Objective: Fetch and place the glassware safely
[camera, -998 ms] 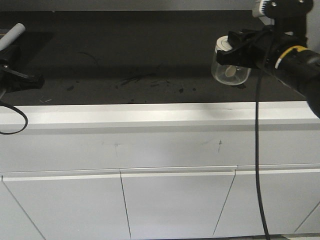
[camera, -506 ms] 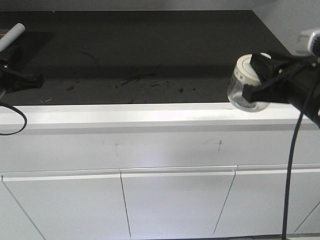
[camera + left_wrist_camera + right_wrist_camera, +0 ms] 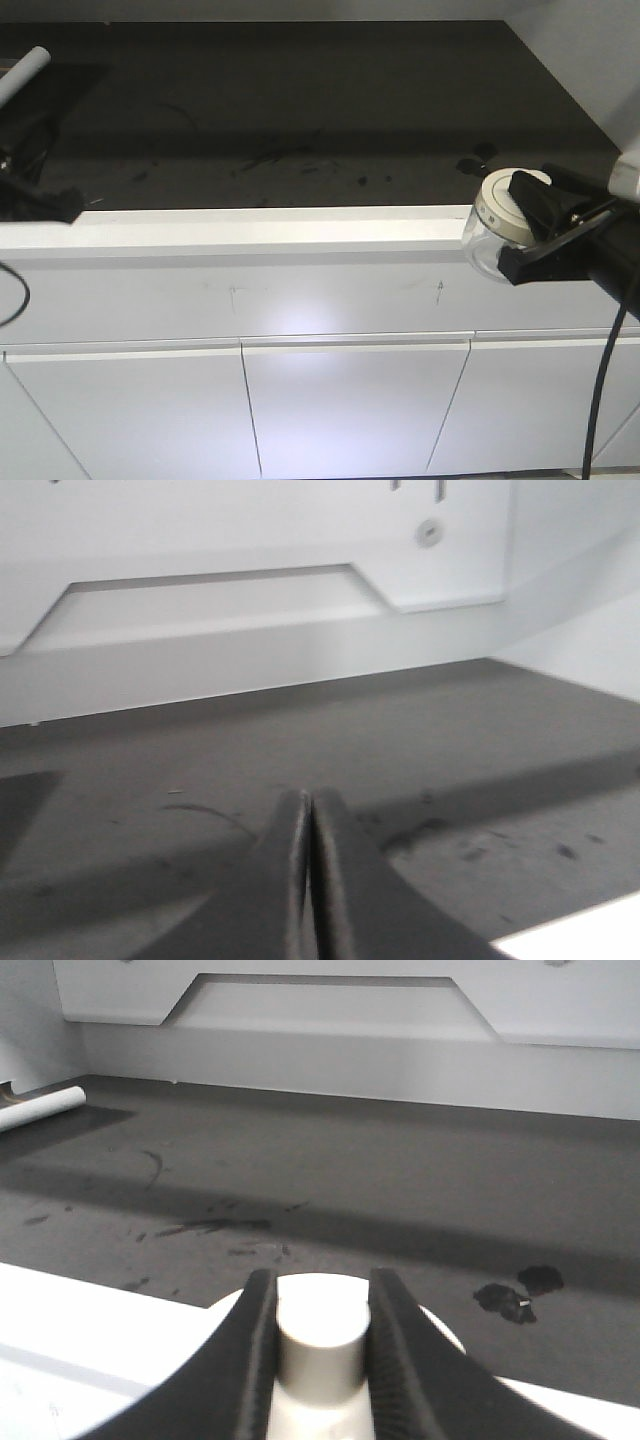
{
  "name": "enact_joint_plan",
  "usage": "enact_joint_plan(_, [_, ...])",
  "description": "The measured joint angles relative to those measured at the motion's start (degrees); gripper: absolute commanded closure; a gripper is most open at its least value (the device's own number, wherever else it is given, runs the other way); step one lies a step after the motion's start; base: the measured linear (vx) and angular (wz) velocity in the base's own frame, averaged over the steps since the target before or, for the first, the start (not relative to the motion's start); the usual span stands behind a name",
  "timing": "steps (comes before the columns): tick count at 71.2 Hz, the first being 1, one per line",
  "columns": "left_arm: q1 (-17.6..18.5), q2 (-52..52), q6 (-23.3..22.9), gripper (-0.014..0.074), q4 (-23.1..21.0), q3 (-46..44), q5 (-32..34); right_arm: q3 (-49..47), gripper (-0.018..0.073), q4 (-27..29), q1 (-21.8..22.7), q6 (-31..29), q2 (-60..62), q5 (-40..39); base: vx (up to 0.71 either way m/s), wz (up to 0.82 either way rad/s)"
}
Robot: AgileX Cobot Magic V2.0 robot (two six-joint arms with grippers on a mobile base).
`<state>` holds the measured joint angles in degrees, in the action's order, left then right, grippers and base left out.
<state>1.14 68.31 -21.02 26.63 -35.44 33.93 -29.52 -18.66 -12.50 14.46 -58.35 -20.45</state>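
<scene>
The glassware [image 3: 482, 245] is a squat clear jar with a cream-white lid [image 3: 500, 208]. It hangs tilted in front of the counter's white front edge at the right. My right gripper [image 3: 527, 215] is shut on the lid's knob [image 3: 318, 1338], with a black finger [image 3: 258, 1345] on each side of it. The jar's glass body is hidden beneath the lid in the right wrist view. At the far left, my left gripper [image 3: 60, 203] hovers by the counter's front edge. Its fingers [image 3: 290, 850] are pressed together with nothing between them.
The dark countertop [image 3: 300, 110] carries scuff marks and a black stain [image 3: 515, 1295] near the right. A grey-white tube [image 3: 25, 72] lies at the back left. White cabinet fronts [image 3: 350, 410] sit below the counter. A white back wall [image 3: 350, 1020] borders the far side.
The right arm has carried the jar from above the counter forward, right and down past the front edge. The left gripper has dropped lower, toward the counter's front edge.
</scene>
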Motion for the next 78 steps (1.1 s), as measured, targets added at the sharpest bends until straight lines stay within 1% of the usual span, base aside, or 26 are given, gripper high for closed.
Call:
enact_joint_plan(8, [0.0, -3.2, -0.3, 0.0603, 0.2, 5.9, 3.5, 1.6, 0.0560, 0.0, 0.0, -0.5, 1.6, -0.2, 0.00, 0.00])
enact_joint_plan(14, [0.0, -6.1, -0.4, 0.0603, 0.2, 9.6, 4.7, 3.0, 0.0560, 0.0, 0.0, -0.8, 2.9, -1.0, 0.00, 0.00])
enact_joint_plan(22, [0.0, -10.0, -0.6, 0.0603, 0.2, 13.9, 5.3, 5.7, 0.0560, 0.0, 0.0, -1.0, 4.4, -3.4, 0.00, 0.00])
enact_joint_plan(35, [0.0, -15.9, -3.3, 0.0603, 0.2, 18.5, 5.7, 9.1, 0.0560, 0.0, 0.0, -1.0, 5.7, -4.2, 0.00, 0.00])
enact_joint_plan(40, [0.0, -17.6, -3.5, 0.0603, 0.2, 19.2, 5.4, 9.9, 0.0560, -0.1, 0.0, -1.0, 6.2, -4.3, 0.00, 0.00])
enact_joint_plan(54, [0.0, -20.6, -3.6, 0.0603, 0.2, 19.8, 1.5, 10.1, 0.0560, -0.2, 0.0, -2.6, 7.8, -3.4, 0.00, 0.00])
enact_joint_plan(78, [0.0, -20.6, -3.6, 0.0603, 0.2, 19.8, 0.9, 10.1, 0.0560, -0.2, 0.0, -3.3, 8.0, -3.9, 0.00, 0.00])
